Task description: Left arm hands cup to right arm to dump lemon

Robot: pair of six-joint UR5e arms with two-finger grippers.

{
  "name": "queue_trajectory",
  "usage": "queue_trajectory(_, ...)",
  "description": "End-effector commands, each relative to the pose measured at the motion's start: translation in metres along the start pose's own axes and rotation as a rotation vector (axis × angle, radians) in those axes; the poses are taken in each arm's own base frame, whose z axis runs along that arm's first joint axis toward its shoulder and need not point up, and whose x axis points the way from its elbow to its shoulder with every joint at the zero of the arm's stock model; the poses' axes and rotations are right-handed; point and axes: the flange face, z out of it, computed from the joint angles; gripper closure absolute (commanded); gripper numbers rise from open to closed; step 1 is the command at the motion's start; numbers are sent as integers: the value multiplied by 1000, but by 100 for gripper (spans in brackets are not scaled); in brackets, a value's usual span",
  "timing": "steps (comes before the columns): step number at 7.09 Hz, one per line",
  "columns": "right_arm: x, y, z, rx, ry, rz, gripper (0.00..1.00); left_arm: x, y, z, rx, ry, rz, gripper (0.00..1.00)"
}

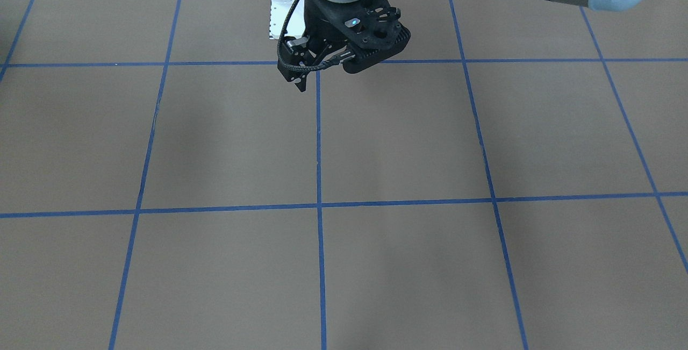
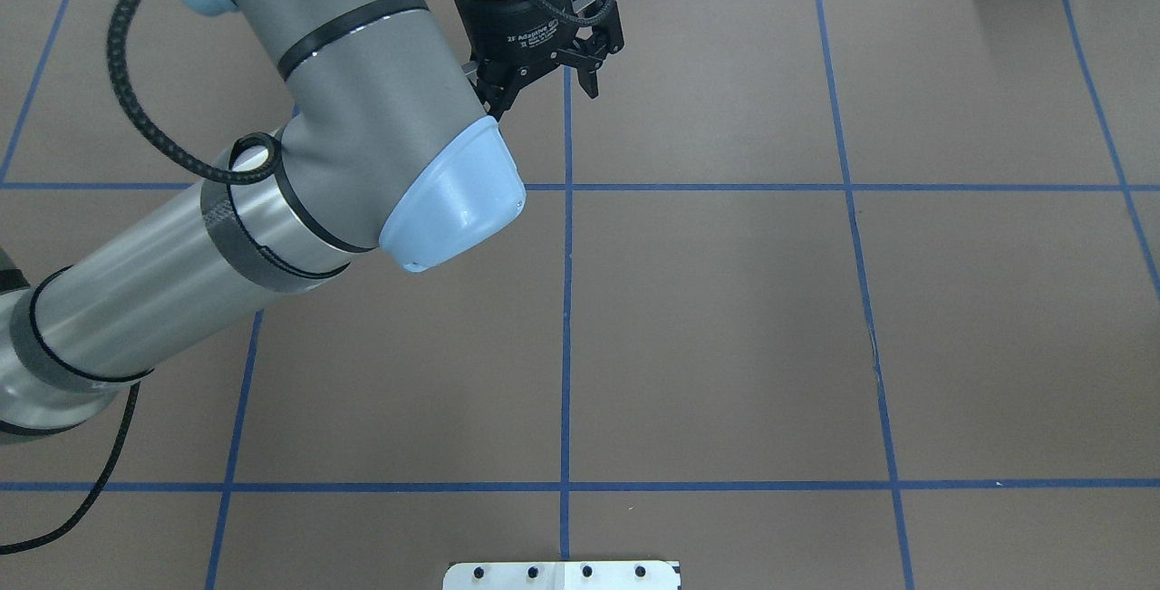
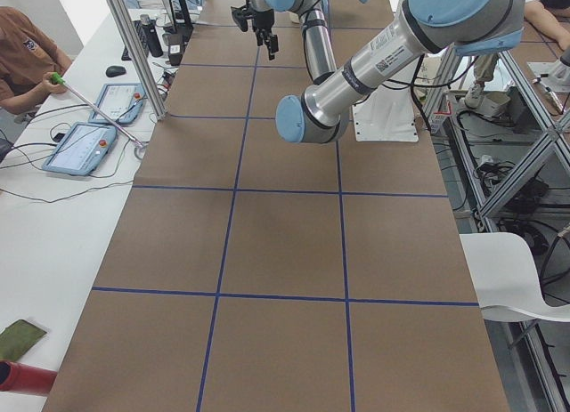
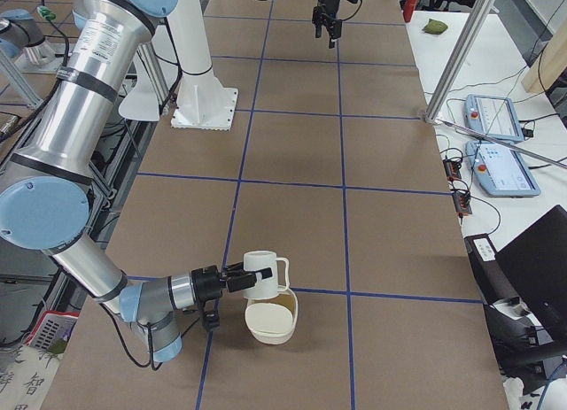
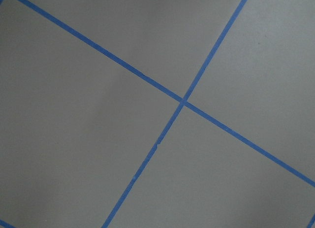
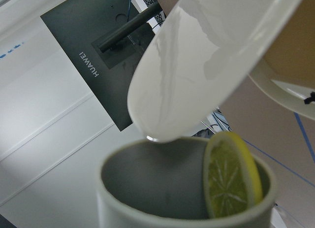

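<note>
Left end effector (image 2: 544, 90) hangs at top centre of the overhead view above the brown tabletop (image 2: 725, 318), fingers spread wide, nothing between them. Right end effector (image 4: 239, 279), lower centre of the exterior right view, meets the left side of the cup (image 4: 264, 270); how far it is closed cannot be told. Cup upright, handle toward frame right, just above a cream bowl (image 4: 270, 323) in frame. Lemon (image 6: 230, 175), a slice, stands on edge inside the cup, lower right of the right wrist view.

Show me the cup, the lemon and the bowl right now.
cup (image 4: 260, 262): exterior right view, upper side wall.
lemon (image 6: 229, 176): right wrist view, cut face of the slice.
bowl (image 4: 271, 336): exterior right view, near outer wall.
</note>
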Motion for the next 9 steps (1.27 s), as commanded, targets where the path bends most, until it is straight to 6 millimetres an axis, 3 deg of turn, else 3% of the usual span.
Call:
queue_trajectory(1, 3, 2, 6, -22, -11, 44, 50, 0, 0, 0, 1, -1, -1, 0)
queue_trajectory(5, 7, 3, 11, -11, 0, 11, 51, -1, -2, 0, 3, -1, -3, 0)
queue_trajectory(7, 15, 5, 24, 21, 20, -170, 50, -2, -3, 1, 4, -4, -3, 0)
queue_trajectory(9, 13, 5, 21, 38, 33, -359, 50, -3, -7, -1, 8, -1, 13, 0)
